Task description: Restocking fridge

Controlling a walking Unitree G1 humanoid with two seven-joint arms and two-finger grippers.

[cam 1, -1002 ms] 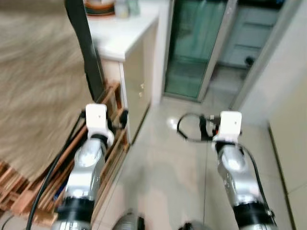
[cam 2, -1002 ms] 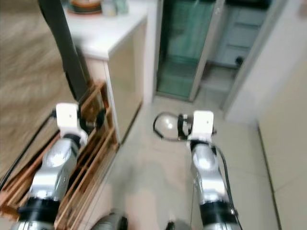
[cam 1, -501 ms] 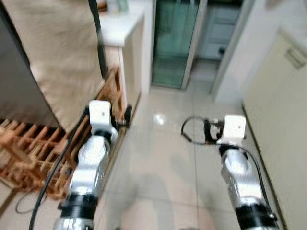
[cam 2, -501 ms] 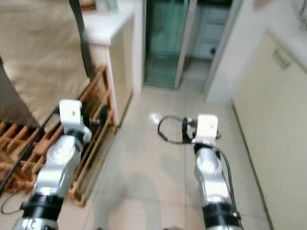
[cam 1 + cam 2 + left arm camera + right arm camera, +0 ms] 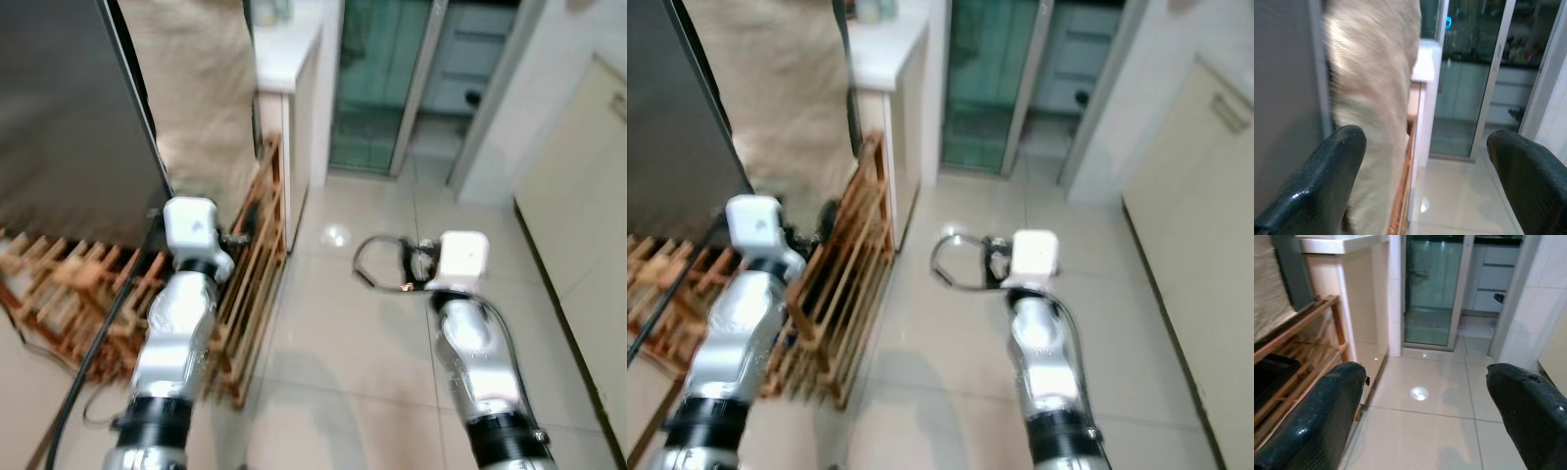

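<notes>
A tiled floor [image 5: 343, 323] runs ahead to a glass door [image 5: 377, 88], with a wooden rack [image 5: 250, 284] and a white counter [image 5: 284, 44] on the robot's left. In the head views a dark grey panel [image 5: 69, 108], probably the fridge, stands at far left, beyond the left arm; no stock is in sight. Both arms reach forward carrying nothing.

In the left wrist view the left gripper [image 5: 1425, 171] is spread wide and bare; between its fingers hang a beige cloth [image 5: 1376, 107] and the grey panel, which the right wrist camera misses.

In the right wrist view the right gripper [image 5: 1425, 406] is likewise wide apart and bare, with the rack's near edge just off one finger and floor between.

My worry: the left arm passes close over the rack, so a turn toward the fridge could clip it or snag the cloth.
</notes>
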